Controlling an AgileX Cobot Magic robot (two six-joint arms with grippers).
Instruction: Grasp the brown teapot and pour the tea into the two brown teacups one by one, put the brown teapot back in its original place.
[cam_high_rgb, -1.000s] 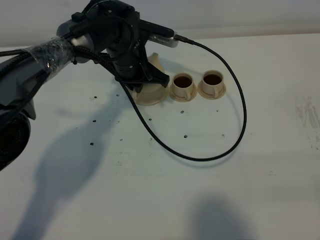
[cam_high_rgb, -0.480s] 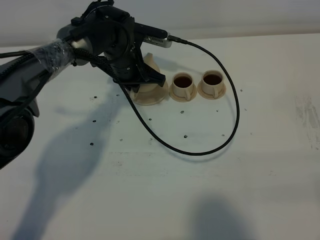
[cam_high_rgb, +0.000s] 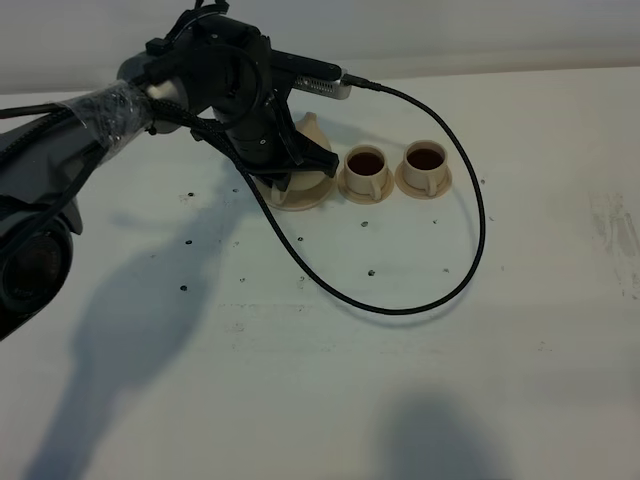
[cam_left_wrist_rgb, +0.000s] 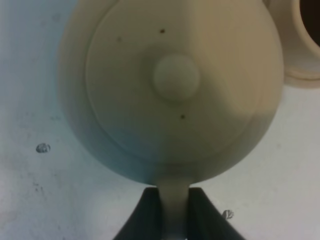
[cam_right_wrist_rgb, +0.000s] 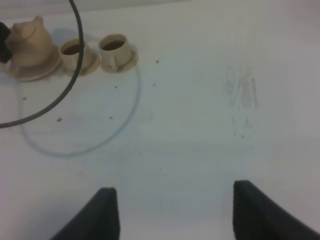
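The brown teapot (cam_left_wrist_rgb: 175, 80) fills the left wrist view from above, knobbed lid up. My left gripper (cam_left_wrist_rgb: 173, 200) is shut on its loop handle, one dark finger (cam_left_wrist_rgb: 145, 215) on each side. From the high camera the left gripper (cam_high_rgb: 285, 165) covers most of the teapot (cam_high_rgb: 310, 128), which stands on or just over its wide saucer (cam_high_rgb: 305, 192). The two brown teacups (cam_high_rgb: 366, 170) (cam_high_rgb: 426, 164) stand on small saucers just right of it, both holding dark tea. My right gripper (cam_right_wrist_rgb: 180, 215) hangs open over bare table, far from the teapot (cam_right_wrist_rgb: 29, 42).
A black cable (cam_high_rgb: 440, 280) loops from the left arm across the table in front of the cups. Small dark specks dot the white tabletop (cam_high_rgb: 400, 400). The left arm's shadow falls at the front left.
The left arm has shifted slightly over the wide saucer with the teapot still held. The cable loop has swung a little. The cups have not moved.
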